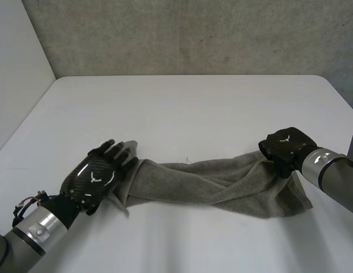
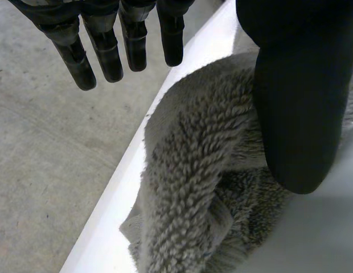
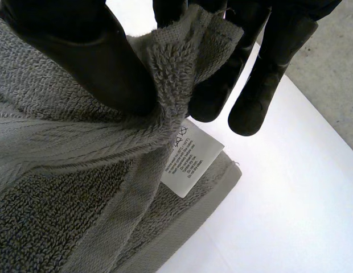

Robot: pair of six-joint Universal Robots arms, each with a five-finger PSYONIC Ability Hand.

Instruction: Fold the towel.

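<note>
A grey towel (image 1: pixel 210 182) lies bunched into a long twisted band across the white table (image 1: pixel 182 108), stretched between my two hands. My left hand (image 1: pixel 97 176) rests over the towel's left end with its fingers (image 2: pixel 108 51) straight and spread. Its thumb lies against the towel (image 2: pixel 193 170), and nothing is pinched. My right hand (image 1: pixel 287 149) is at the towel's right end. There its thumb and fingers (image 3: pixel 91 62) pinch a raised edge of the towel (image 3: pixel 51 199), just above a white care label (image 3: pixel 191 156). The rest of that end hangs in slanting folds down to the table.
A concrete wall (image 1: pixel 193 34) stands behind the table's far edge. Bare white tabletop (image 3: pixel 290 199) lies beside the towel's right corner and across the whole far half. The table's edge (image 2: pixel 108 210) runs beyond my left hand's fingertips.
</note>
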